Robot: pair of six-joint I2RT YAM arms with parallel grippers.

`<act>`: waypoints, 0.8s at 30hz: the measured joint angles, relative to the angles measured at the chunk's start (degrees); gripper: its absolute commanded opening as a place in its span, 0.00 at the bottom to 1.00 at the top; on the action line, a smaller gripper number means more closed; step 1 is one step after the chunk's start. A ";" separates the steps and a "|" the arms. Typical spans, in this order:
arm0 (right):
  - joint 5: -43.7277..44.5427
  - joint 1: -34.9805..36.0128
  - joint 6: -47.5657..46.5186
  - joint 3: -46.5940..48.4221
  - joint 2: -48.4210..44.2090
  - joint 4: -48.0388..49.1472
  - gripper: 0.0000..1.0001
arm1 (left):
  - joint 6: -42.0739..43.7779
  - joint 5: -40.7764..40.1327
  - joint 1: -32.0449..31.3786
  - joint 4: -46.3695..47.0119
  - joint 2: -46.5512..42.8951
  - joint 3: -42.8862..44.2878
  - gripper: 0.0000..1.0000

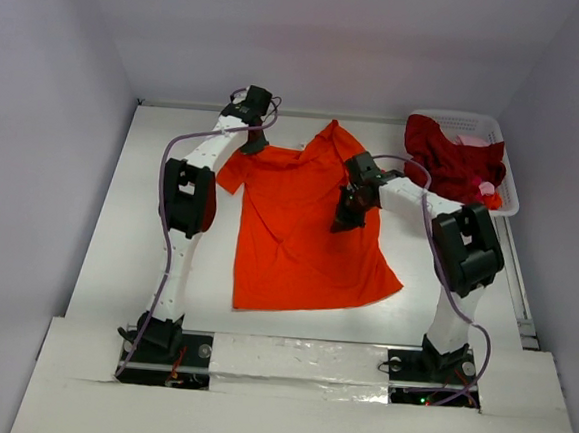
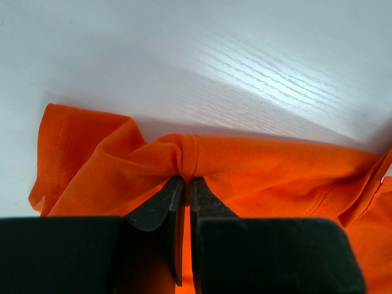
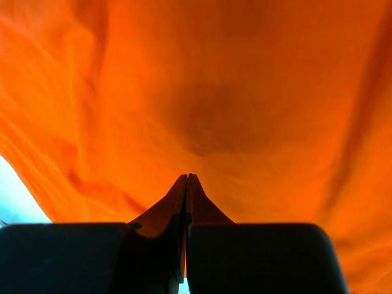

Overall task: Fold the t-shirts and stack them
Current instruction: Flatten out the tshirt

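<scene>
1. While the orange shirt (image 1: 297, 247) lies spread mid-table, the left gripper (image 2: 185, 177) clamps its eleven-o'clock shoulder; the right gripper (image 3: 187, 176) presses closed jaws at two o'clock.
2. Flattening seems underway; next, fold one side inward.

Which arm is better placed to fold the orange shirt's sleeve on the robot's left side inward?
Left. The left gripper pinches a bunched edge of the orange shirt beside that sleeve. The right gripper is shut over the shirt's other side, with no cloth visibly pinched.
</scene>
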 measured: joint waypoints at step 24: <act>8.39 4.26 3.08 -12.22 -3.91 15.06 0.00 | 0.31 1.68 0.61 -0.20 0.20 1.16 0.00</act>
